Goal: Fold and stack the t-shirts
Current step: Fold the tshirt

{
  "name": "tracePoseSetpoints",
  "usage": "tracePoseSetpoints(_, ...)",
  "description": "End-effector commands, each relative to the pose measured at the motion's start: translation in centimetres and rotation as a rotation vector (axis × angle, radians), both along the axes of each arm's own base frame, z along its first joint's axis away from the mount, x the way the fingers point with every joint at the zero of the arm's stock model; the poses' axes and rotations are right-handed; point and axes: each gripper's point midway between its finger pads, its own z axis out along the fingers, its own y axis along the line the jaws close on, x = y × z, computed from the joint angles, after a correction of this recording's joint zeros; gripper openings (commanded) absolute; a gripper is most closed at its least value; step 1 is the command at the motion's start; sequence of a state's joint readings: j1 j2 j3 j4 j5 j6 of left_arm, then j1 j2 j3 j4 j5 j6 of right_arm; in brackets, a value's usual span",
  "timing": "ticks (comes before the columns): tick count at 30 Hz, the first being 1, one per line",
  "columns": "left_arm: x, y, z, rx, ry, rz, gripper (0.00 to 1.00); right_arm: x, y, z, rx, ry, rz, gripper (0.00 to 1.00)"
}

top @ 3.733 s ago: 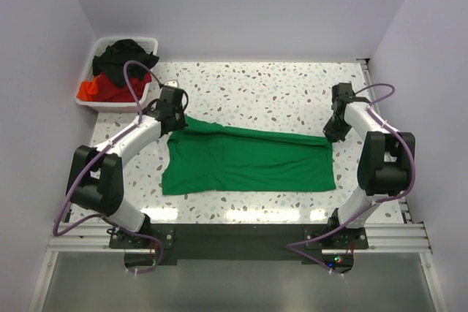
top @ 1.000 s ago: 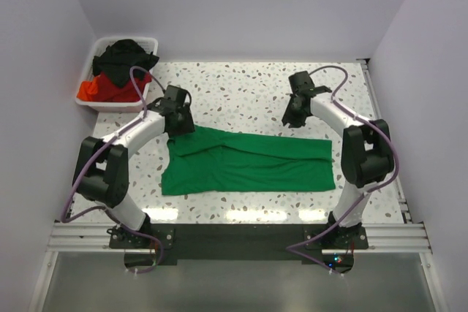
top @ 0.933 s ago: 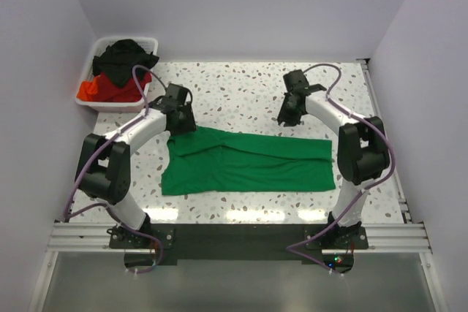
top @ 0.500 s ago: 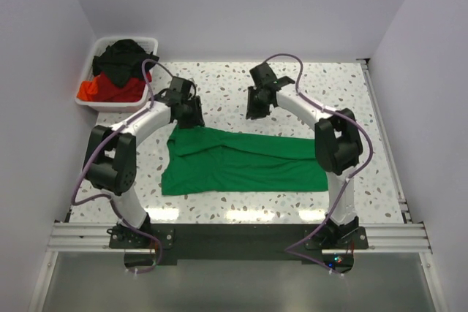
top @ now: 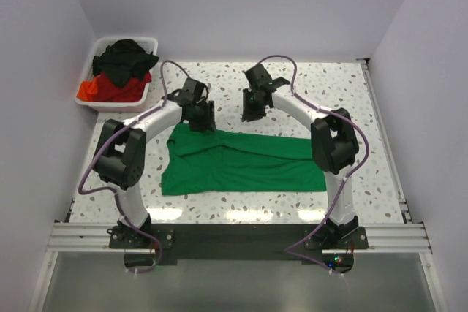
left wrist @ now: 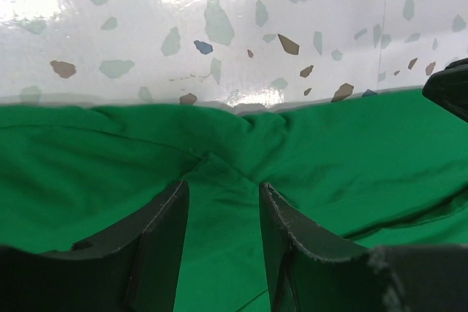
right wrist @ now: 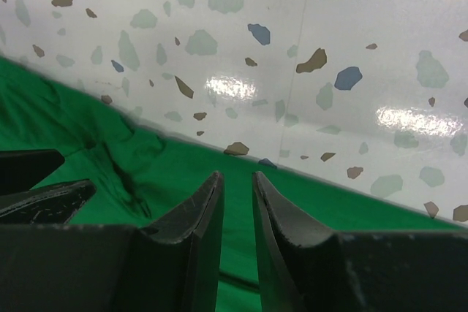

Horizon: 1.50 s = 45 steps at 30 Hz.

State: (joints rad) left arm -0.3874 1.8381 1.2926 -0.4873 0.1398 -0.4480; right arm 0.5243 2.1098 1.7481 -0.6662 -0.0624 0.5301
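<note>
L gripper [left wrist: 221, 188] over far edge of green t-shirt [top: 248, 162], jaws apart, straddling small pucker of cloth, not clamped. R gripper [right wrist: 237, 177] near it at same far edge, jaws nearly together, narrow slit, nothing seen pinched. Shirt flat on table [top: 307, 82], long band left-to-right across mid; looks part-folded lengthwise, rumpled toward its far-left corner. Black t-shirt [top: 128, 55] + red t-shirt [top: 110, 90] + orange t-shirt heaped in white bin [top: 110, 105], far-left table corner, unfolded. No stack. Est. early: 1st shirt mid-fold, 3 more to do.
</note>
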Motion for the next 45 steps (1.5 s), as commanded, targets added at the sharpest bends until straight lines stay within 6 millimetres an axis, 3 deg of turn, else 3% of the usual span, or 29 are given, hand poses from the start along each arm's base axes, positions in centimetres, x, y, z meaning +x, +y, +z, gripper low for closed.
tracePoseSetpoints(1,0.7,-1.1,0.0,-0.005,-0.016,-0.035,0.48,-0.6,-0.7,0.4,-0.021,-0.004,-0.007,0.26)
tracePoseSetpoints(12,1.2,-0.7,-1.8,0.061,-0.007,0.016,0.46,-0.9,-1.8,0.9,-0.048,-0.018,-0.026,0.25)
tracePoseSetpoints(18,1.0,-1.0,-2.0,0.06,-0.003,0.012,0.24,-1.3,-2.0,0.9,-0.055,-0.014,-0.026,0.25)
tracePoseSetpoints(22,0.6,-1.1,-1.5,0.061,-0.007,0.005,0.0,-1.1,-2.3,0.9,-0.066,-0.021,-0.035,0.25)
tracePoseSetpoints(34,-1.7,-0.9,2.6,0.061,-0.053,-0.04,0.0,-1.5,-2.4,0.4,-0.069,-0.009,-0.033,0.24)
tracePoseSetpoints(45,-6.6,0.5,2.6,0.133,0.021,-0.11,0.0,-1.5,-2.5,0.3,-0.076,-0.003,-0.032,0.24)
